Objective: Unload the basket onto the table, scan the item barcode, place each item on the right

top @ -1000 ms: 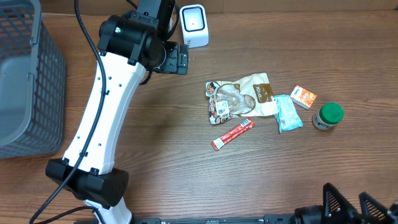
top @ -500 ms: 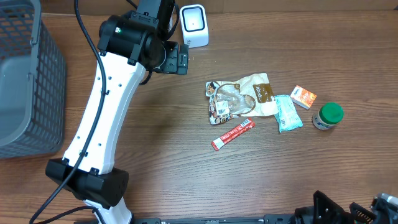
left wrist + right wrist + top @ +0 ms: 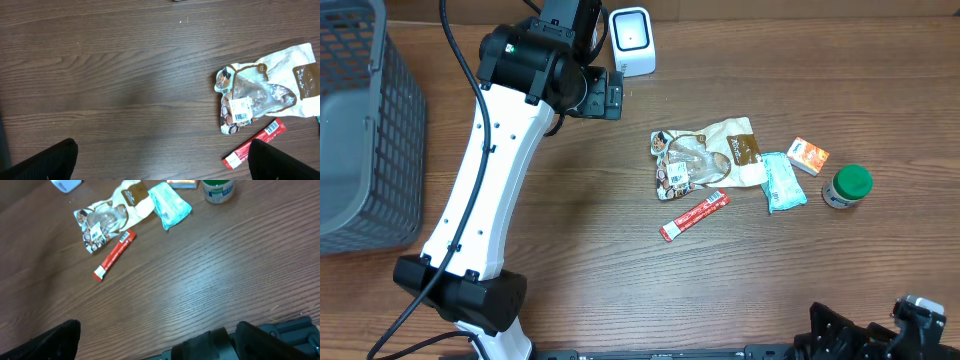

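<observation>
Standing at the far left of the wooden surface (image 3: 580, 250) is a grey basket (image 3: 360, 130). The left pincer (image 3: 162, 165) hangs over bare wood near the white scanner (image 3: 631, 40), jaws wide and holding nothing. Mid-surface lies the snack bag (image 3: 705, 155), barcode label up, with a red stick packet (image 3: 695, 216) just below it. Then come a teal pouch (image 3: 783, 181), an orange box (image 3: 808, 155) and a green-lidded jar (image 3: 847, 186). The right pincer (image 3: 160, 340), at the near edge, is also wide and empty.
</observation>
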